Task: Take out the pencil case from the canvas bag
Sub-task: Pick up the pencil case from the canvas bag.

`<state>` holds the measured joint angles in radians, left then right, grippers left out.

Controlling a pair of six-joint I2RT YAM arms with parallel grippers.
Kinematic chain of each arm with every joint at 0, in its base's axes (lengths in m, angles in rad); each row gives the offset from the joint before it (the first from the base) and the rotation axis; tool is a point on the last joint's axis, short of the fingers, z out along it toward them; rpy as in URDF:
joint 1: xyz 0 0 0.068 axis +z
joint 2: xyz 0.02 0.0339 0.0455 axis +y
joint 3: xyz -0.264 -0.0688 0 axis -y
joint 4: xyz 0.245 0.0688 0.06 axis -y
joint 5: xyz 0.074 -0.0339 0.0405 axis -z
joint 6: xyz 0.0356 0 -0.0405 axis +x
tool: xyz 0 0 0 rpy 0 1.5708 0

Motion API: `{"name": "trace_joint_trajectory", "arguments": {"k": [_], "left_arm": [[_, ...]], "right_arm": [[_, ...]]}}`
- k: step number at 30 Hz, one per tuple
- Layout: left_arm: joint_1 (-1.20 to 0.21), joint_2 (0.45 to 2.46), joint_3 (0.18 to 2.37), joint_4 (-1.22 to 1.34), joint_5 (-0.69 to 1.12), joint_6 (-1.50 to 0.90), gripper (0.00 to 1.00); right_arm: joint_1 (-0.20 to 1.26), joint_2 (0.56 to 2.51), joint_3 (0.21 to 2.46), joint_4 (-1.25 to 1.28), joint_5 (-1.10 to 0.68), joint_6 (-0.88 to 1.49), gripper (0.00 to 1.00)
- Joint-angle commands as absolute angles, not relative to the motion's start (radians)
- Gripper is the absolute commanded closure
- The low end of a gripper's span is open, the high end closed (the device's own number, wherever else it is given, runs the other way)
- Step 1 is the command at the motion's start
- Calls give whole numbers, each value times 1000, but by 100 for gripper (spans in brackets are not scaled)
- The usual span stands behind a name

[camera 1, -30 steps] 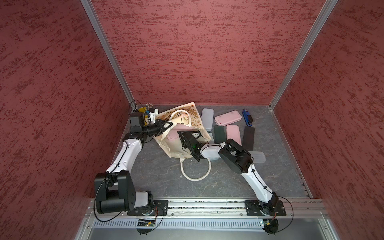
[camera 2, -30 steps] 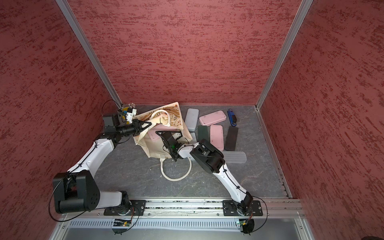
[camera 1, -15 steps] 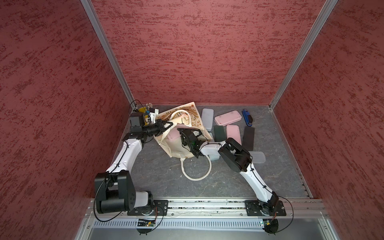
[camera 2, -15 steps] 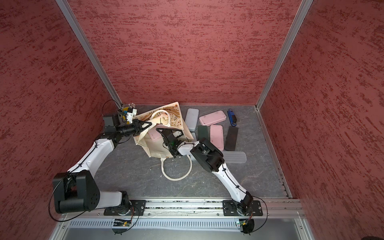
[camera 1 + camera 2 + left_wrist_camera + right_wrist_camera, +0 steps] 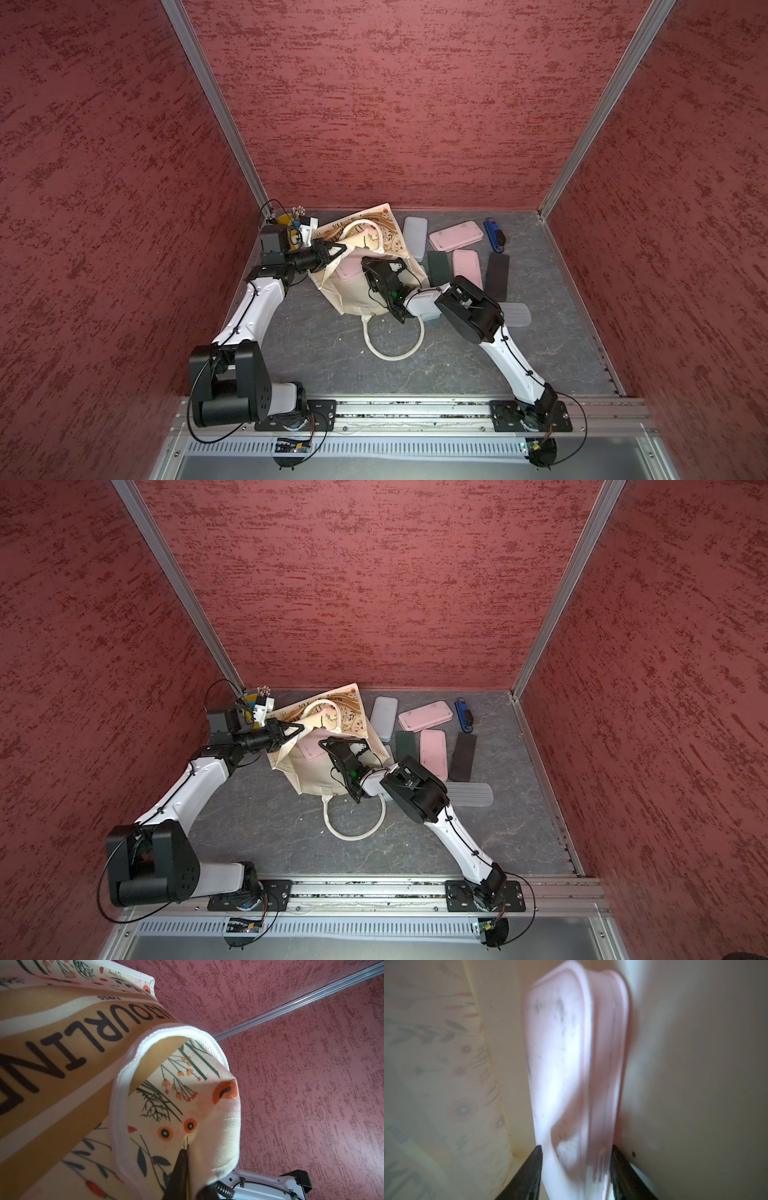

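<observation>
The canvas bag [image 5: 351,293] lies slumped on the grey surface [image 5: 316,353], with 1 white handle [image 5: 392,347] looped flat toward the robot base. The left gripper [image 5: 337,249] is clamped tight on the bag's printed fabric near the rim, holding that side up so the mouth gapes. The right gripper [image 5: 370,266] reaches into the opening. In the right wrist view its 2 fingers [image 5: 535,1167] press on opposite sides of the pink pencil case [image 5: 560,1064], which stands on edge inside the bag. Both top views show it partly below the rim. A black case [image 5: 497,276] lies on the surface, well apart from the bag
</observation>
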<state>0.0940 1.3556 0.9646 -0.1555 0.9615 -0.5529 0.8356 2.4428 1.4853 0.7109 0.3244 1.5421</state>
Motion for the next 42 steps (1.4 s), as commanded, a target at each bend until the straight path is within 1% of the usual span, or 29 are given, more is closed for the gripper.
{"name": "trace_joint_trajectory", "arguments": {"k": [1, 12, 29, 42], "left_arm": [[90, 1357, 959, -129, 989, -566, 97], [89, 1362, 959, -131, 988, -566, 96], [88, 1359, 960, -130, 991, -567, 96], [86, 1352, 959, -129, 991, -566, 97]], "right_arm": [[822, 2414, 1463, 877, 374, 1464, 49], [822, 2432, 1448, 996, 357, 1459, 50], [822, 2496, 1508, 985, 283, 1530, 47], [822, 2543, 1578, 981, 196, 1517, 48]]}}
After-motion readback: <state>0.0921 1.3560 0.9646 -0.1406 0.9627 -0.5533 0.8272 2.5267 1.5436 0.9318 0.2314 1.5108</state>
